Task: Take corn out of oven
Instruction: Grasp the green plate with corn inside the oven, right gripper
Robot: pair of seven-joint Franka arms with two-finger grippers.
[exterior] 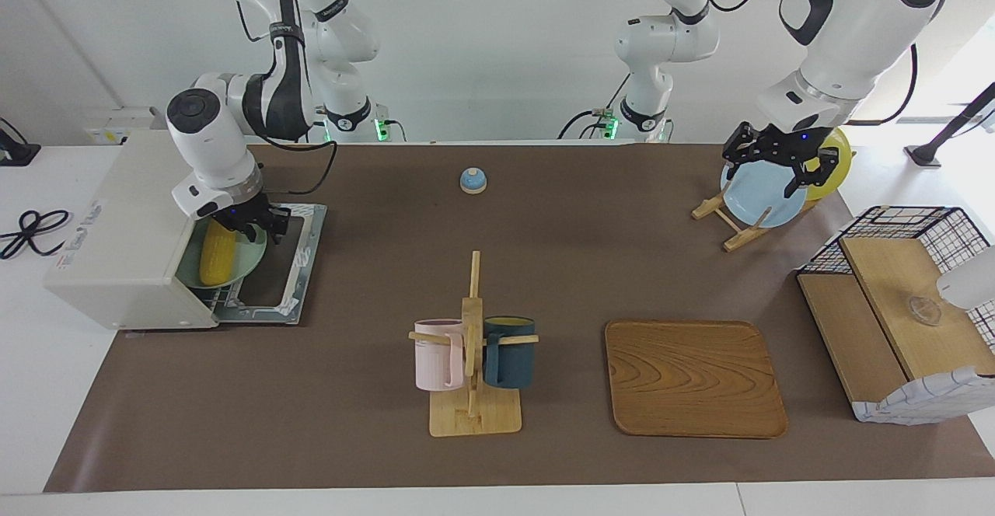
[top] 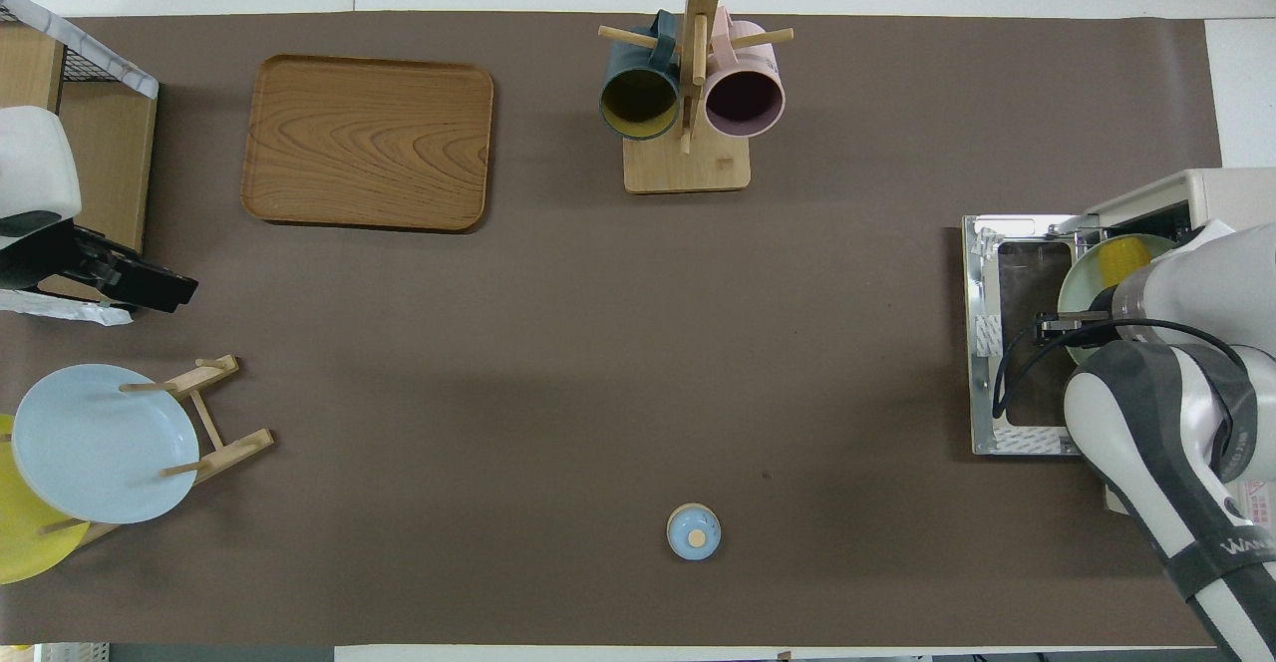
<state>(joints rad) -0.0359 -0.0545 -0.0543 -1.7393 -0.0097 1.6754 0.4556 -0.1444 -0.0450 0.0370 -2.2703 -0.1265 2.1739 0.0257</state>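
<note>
The corn (exterior: 218, 256) lies on a green plate (exterior: 247, 261) on the rack in the open oven (exterior: 124, 244). It looks stiff, light and rounded, likely to roll, so I'd pinch across its thick middle. My right gripper (exterior: 250, 224) sits at its nearer end; those jaws have not yet closed on it. My left gripper (exterior: 777, 160) waits, spread wide and empty, near the blue plate (exterior: 758, 201).
</note>
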